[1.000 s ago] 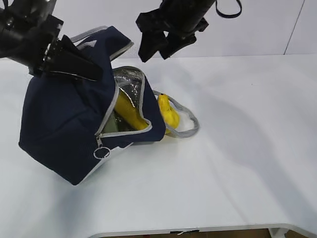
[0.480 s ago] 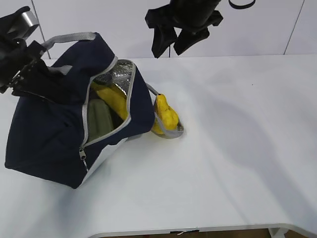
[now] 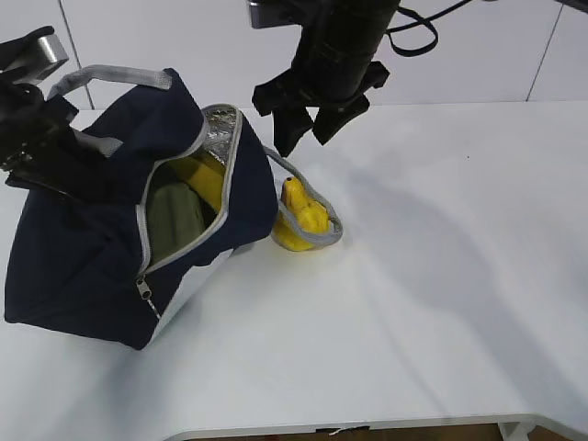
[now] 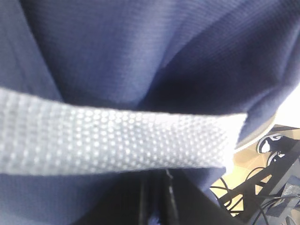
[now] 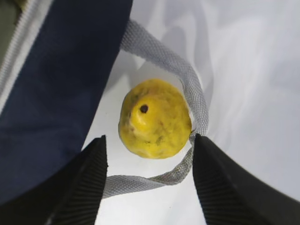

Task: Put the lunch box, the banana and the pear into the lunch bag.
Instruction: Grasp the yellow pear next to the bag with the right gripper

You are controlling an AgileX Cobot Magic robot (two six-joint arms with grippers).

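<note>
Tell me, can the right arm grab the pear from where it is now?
Probably yes. The right gripper is open above the pear, which stands on the table beside the lunch bag. But a grey handle strap loops around the pear and could get pinched.

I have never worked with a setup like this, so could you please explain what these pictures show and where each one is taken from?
This is a robot with two arms, each ending in a gripper. The wide picture looks down at a white table. The other two come from cameras on the wrists.

The left gripper is pressed into the side of the navy lunch bag, apparently gripping the fabric; its wrist view shows mostly blue cloth and a grey handle strap.

Through the bag's open zipper you can see the banana and the green-lidded lunch box.

The right gripper hangs open and empty above the pear, which sits on the table inside the loop of the bag's other handle.
</note>
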